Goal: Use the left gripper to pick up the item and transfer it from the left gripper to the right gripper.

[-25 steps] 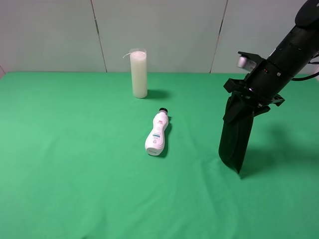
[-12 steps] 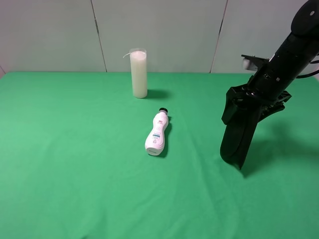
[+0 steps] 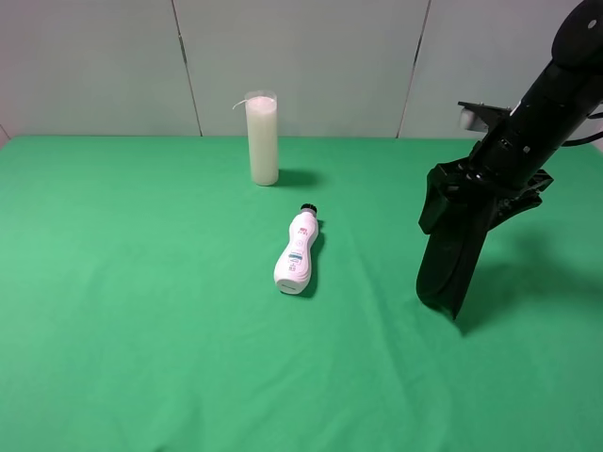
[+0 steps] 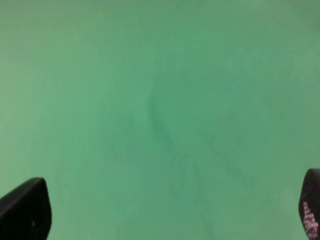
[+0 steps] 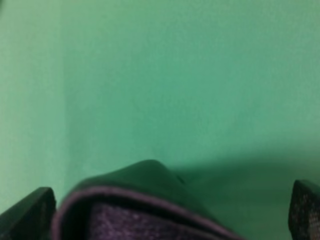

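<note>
The item, a black glasses case [image 3: 448, 254], hangs downward from my right gripper [image 3: 482, 188] at the right of the table. Its lower tip is at or just above the green cloth. In the right wrist view the case [image 5: 150, 205] fills only part of the space between the fingertips of the right gripper [image 5: 165, 215], which stand wide apart around it. My left gripper [image 4: 165, 212] shows only in the left wrist view. It is open and empty over bare green cloth, with its fingertips [image 4: 25, 212] at the frame's corners. The left arm is out of the exterior view.
A white plastic bottle [image 3: 296, 254] with a black cap lies on the green cloth [image 3: 141, 311] near the middle. A tall white candle in glass [image 3: 262, 139] stands behind it near the back wall.
From one second ago to half a second ago the right arm shifted slightly right and turned, the case moving with it. Since then the right arm has moved only slightly.
</note>
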Controlling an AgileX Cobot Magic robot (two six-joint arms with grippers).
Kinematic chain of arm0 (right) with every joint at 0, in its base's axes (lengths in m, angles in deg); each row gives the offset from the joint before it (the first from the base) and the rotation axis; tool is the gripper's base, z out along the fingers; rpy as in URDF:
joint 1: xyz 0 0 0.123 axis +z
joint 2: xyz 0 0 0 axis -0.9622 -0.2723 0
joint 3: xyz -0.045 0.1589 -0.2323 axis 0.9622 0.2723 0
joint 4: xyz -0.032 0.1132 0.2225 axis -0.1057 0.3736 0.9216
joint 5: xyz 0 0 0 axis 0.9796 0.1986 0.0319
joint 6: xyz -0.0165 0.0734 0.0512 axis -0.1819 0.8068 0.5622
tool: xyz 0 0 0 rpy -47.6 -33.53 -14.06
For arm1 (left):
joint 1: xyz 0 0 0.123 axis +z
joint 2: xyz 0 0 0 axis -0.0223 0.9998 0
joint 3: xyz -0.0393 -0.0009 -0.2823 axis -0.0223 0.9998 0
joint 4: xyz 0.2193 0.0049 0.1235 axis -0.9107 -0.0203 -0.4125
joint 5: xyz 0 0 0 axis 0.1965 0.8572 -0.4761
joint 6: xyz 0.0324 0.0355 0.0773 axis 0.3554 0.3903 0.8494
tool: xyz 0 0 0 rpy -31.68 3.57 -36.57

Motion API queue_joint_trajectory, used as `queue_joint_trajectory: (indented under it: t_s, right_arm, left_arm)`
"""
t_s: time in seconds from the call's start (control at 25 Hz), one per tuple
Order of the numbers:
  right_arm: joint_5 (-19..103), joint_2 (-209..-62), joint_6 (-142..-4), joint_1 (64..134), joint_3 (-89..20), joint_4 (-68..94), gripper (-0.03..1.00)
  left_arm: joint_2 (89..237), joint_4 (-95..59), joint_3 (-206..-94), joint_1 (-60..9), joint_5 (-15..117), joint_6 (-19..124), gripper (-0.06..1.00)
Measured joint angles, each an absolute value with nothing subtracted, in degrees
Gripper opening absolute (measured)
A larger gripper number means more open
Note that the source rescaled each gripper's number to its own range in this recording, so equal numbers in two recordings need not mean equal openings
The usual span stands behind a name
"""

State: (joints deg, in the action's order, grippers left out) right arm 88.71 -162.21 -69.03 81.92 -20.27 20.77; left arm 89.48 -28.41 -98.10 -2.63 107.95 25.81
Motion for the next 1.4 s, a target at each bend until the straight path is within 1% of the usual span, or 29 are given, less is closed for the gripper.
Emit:
queue_joint_trajectory:
  t_s: [0.2,0.6,1.4]
  right_arm:
    - [89.7,-160.9,-69.0,81.9,-20.5,20.4,1.00]
    - [96.0,-160.5,-68.8,81.9,-26.8,20.4,1.00]
    - [97.2,-152.5,-67.8,81.9,-27.2,20.0,1.00]
  left_arm:
    - [89.5,-28.4,-98.1,-2.6,108.0,25.8,1.00]
    - [89.5,-28.4,-98.1,-2.6,108.0,25.8,1.00]
    - [89.5,-28.4,-98.1,-2.6,108.0,25.8,1.00]
